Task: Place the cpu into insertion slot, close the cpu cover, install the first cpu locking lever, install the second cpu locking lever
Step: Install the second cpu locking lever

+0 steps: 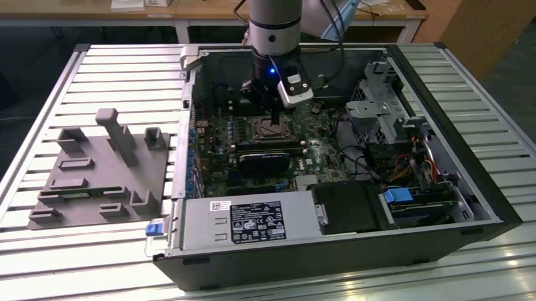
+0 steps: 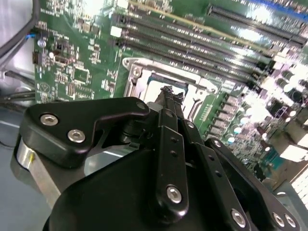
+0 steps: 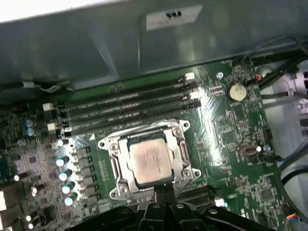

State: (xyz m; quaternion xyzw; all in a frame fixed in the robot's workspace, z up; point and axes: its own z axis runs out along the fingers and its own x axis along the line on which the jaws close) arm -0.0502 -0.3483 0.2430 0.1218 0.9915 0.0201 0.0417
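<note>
First wrist view: one cpu, faint unreadable print on its lid, seated in the insertion slot under the closed cpu cover; four memory slots beside; gripper fingers together at the socket edge

above socket: open from the top, gripper hangs right over the insertion slot
memory-slot side: long black memory slots run just beside the socket, low, easy to clear
fan side: black fan block sits close by
case edge: drive cage and cables crowd that wall
</note>
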